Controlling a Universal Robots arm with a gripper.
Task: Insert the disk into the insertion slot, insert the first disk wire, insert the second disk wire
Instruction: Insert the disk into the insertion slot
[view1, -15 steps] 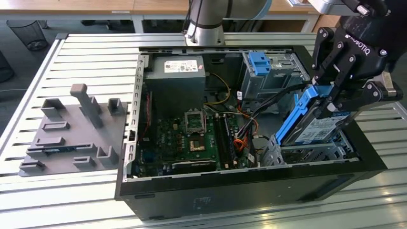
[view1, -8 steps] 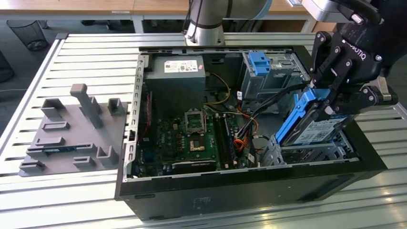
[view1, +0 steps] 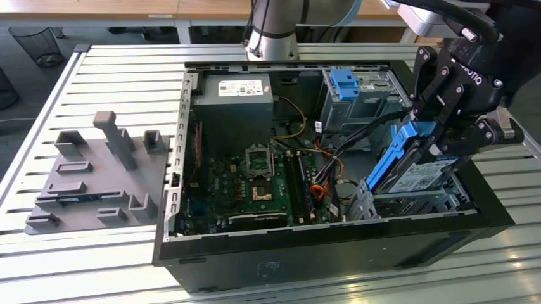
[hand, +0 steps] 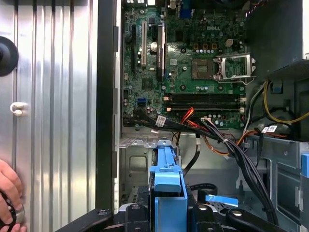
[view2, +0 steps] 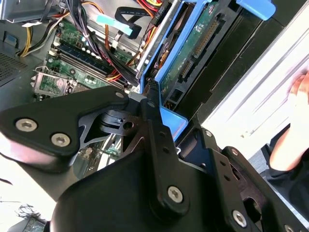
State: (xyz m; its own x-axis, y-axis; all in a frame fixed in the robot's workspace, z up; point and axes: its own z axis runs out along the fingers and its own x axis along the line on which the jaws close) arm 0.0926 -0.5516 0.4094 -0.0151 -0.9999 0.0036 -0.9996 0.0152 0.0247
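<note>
Exterior view: gripper [view1: 435, 136] is at 3 o'clock, over the open case [view1: 338, 266]. Jaws are clamped on the upper end of the disk [view1: 414, 171], on its blue bracket. The disk is tilted, top leaning toward 1 o'clock. Its lower end is in the mouth of the slot [view1: 419, 201] at about 4 o'clock. Most of the disk stands proud of the slot, so I read it as entered but not seated. The tall cage [view1: 355, 95] at 1 o'clock is apart from it.

Second wrist view: gripper [view2: 166, 121] bites the bracket. The disk [view2: 193, 53] shows its green circuit side and its connector. I see nothing plugged into the connector. Cables [view2: 101, 48] lie loose over the board [view2: 58, 53] beside it. A blurred hand [view2: 301, 94] is outside the case.

First wrist view: the disk [hand: 166, 183] bracket sits between the jaws of the gripper [hand: 166, 217]. The slot [hand: 137, 162] is just beyond. Cables [hand: 231, 145] run past, near it. A hand [hand: 7, 193] rests on the table [hand: 58, 96].

My call: step one is under way and neither wire is in.
</note>
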